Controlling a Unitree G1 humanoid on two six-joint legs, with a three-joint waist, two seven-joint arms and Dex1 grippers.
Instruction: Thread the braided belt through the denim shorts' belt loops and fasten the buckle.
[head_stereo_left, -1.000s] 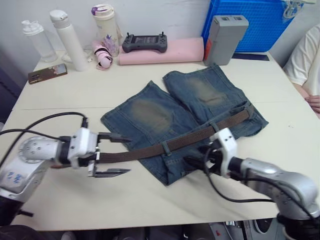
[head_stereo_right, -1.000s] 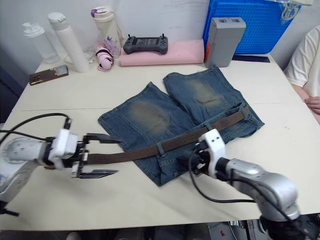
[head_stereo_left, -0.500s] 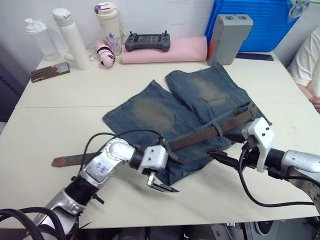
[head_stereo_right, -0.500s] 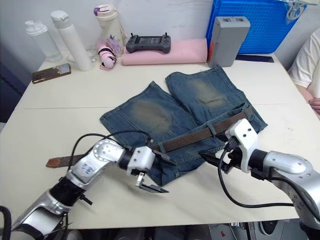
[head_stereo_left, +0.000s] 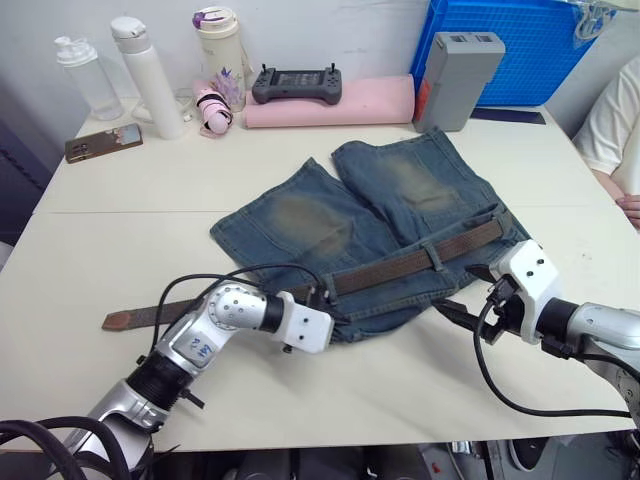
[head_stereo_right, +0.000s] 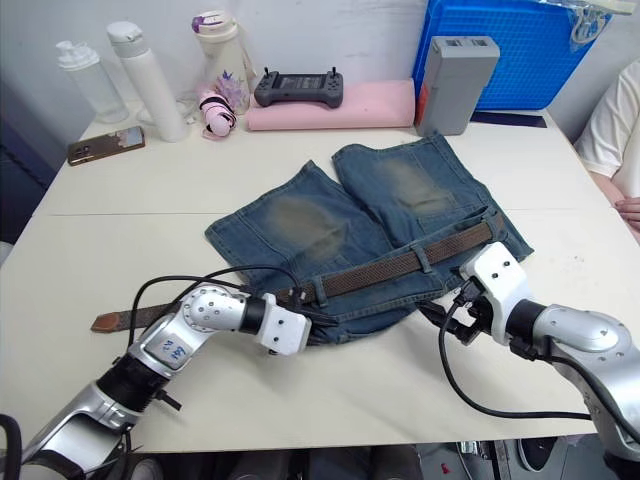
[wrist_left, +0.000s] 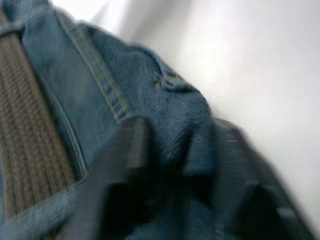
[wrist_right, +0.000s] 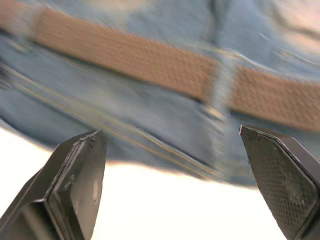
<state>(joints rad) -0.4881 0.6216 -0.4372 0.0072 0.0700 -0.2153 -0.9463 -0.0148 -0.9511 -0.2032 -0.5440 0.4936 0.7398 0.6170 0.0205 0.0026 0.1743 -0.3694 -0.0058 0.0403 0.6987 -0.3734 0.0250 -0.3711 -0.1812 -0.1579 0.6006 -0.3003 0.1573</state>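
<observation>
The left gripper (head_stereo_left: 322, 318) sits low and centre-left in the frame, at the near edge of the denim shorts (head_stereo_left: 330, 225). In the left wrist view its two fingers (wrist_left: 125, 165) are pressed onto a bunched fold of denim, pinching the cloth between them. The right gripper (head_stereo_left: 452, 310) hovers at lower right above the table (head_stereo_left: 120, 230), just beside the shorts' near hem; its fingers (wrist_right: 75, 185) are spread wide with nothing between them, and bare tabletop shows under them.

The shorts lie flat in the middle of the frame, legs pointing toward the upper edge. The braided belt (head_stereo_left: 400, 265) runs across the waistband from centre right down toward the lower left, passing under a belt loop (head_stereo_left: 434, 254). Its flat tip (head_stereo_left: 130, 320) rests on the table at left, beyond the left arm.

Along the upper edge stand three bottles (head_stereo_left: 145, 65), whose contents I cannot tell, with a phone (head_stereo_left: 103, 143) beside them, then a black controller (head_stereo_left: 292, 84) on a pink pad (head_stereo_left: 330, 105), a grey box (head_stereo_left: 455, 65) and a blue crate (head_stereo_left: 520, 45). A person's sleeve (head_stereo_left: 615, 120) shows at the right edge.
</observation>
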